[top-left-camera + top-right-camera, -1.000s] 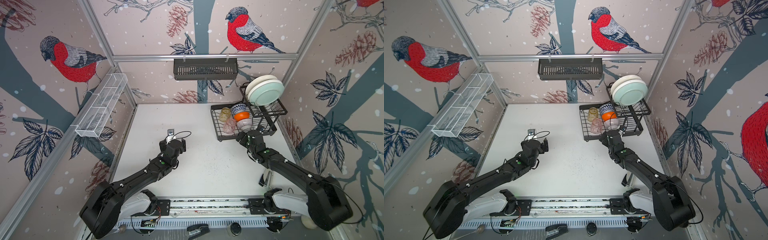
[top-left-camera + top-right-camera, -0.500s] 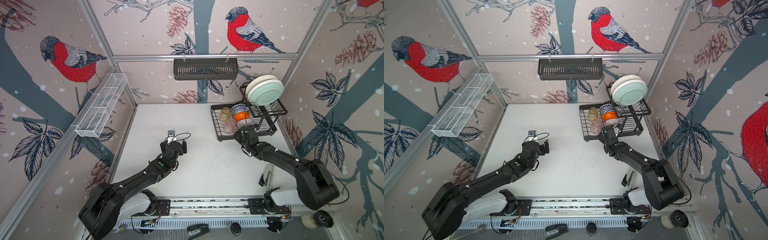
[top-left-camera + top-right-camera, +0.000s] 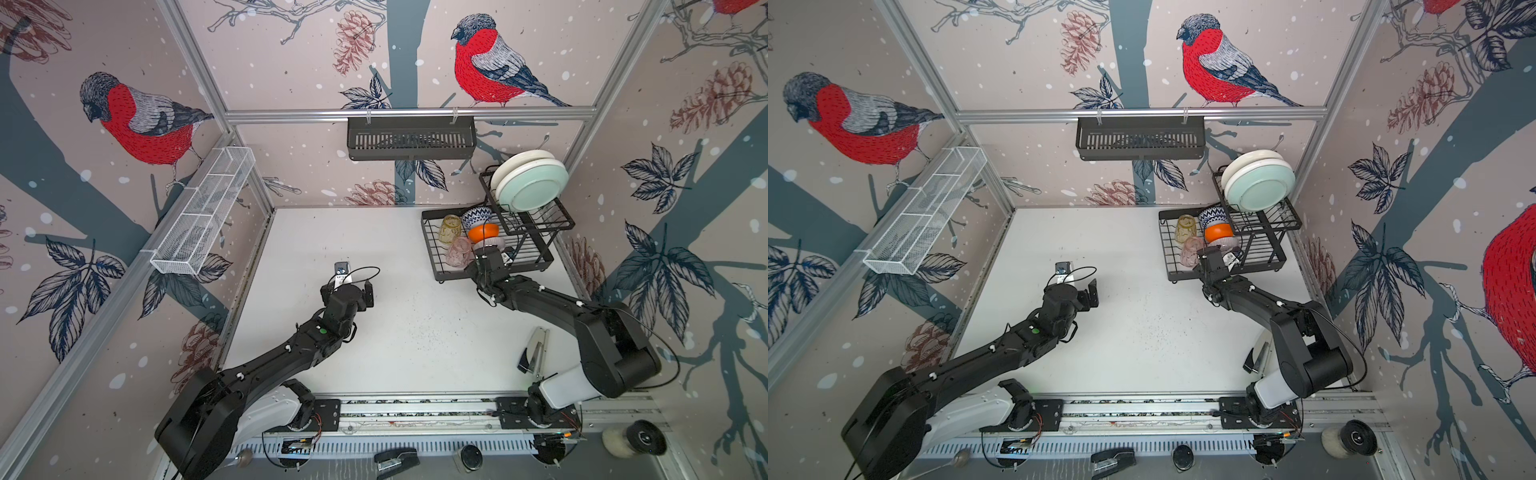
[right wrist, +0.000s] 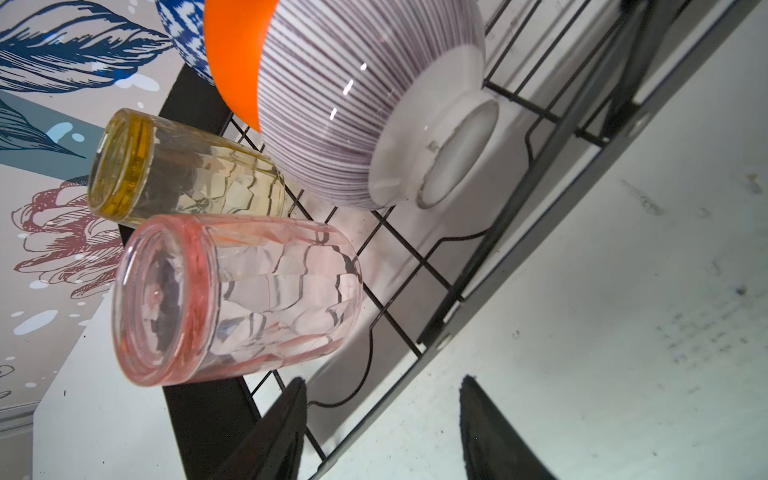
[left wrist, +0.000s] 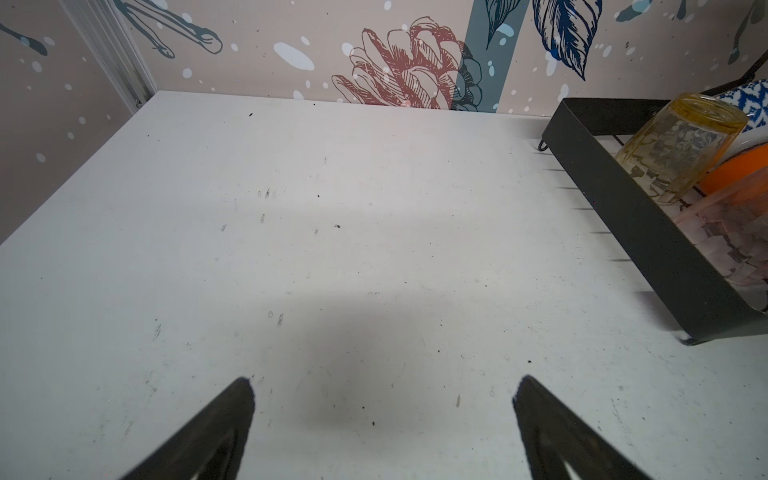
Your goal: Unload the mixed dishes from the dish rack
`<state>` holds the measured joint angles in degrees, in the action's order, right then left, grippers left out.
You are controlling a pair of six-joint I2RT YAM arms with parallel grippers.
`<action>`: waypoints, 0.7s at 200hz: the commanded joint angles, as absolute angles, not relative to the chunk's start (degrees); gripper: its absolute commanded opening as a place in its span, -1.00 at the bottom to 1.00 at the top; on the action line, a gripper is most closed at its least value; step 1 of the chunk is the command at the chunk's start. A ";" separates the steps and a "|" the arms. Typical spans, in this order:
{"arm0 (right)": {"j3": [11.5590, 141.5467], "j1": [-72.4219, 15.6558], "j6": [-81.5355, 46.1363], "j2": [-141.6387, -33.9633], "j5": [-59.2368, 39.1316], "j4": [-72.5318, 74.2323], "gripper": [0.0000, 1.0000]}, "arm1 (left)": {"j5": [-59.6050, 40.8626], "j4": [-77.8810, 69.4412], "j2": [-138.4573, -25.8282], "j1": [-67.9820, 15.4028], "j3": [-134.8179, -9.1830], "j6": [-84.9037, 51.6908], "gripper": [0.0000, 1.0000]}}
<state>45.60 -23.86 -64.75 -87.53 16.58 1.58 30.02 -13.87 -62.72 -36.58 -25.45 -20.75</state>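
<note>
Right gripper has been sliding up to the front edge of the dish rack. Its jaws are narrowing from wide, but they're standing apart with nothing between them. It's pointing at the white ribbed bowl beside the pink tumbler (my guess is the bowl is going first). So the first pick is only starting. Every dish is sitting in the rack: bowls and tumblers on the lower tier, plates up top. Left gripper is hanging wide open over bare table, barely shifting. Writing: a small label on the left wrist camera, too tiny to read.
</note>
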 commanded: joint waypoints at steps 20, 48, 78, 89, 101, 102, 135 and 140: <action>46.27 -23.84 -67.06 -89.66 17.17 0.79 0.07 | 29.88 -15.52 -62.62 -36.66 -25.16 -21.27 0.95; 47.06 -23.90 -66.92 -91.58 17.23 0.56 0.05 | 30.04 -15.67 -62.74 -36.65 -25.00 -21.33 0.95; 48.08 -23.77 -66.26 -94.12 16.32 0.62 -0.01 | 30.27 -15.91 -62.86 -36.65 -24.75 -21.64 0.95; 48.50 -23.75 -66.18 -94.84 15.86 0.20 -0.05 | 30.23 -15.89 -62.92 -36.65 -24.77 -21.66 0.95; 48.42 -23.86 -66.28 -95.52 15.39 0.18 -0.17 | 30.36 -15.91 -62.96 -36.65 -24.73 -21.75 0.95; 48.43 -23.84 -66.32 -95.53 15.34 0.18 -0.18 | 30.34 -15.91 -62.94 -36.65 -24.71 -21.73 0.95; 47.40 -24.55 -66.89 -96.42 14.76 -0.03 -0.35 | 30.55 -15.91 -63.34 -36.64 -24.76 -22.05 0.95; 46.99 -24.69 -66.98 -96.42 14.69 0.00 -0.37 | 30.58 -15.91 -63.35 -36.65 -24.75 -22.14 0.95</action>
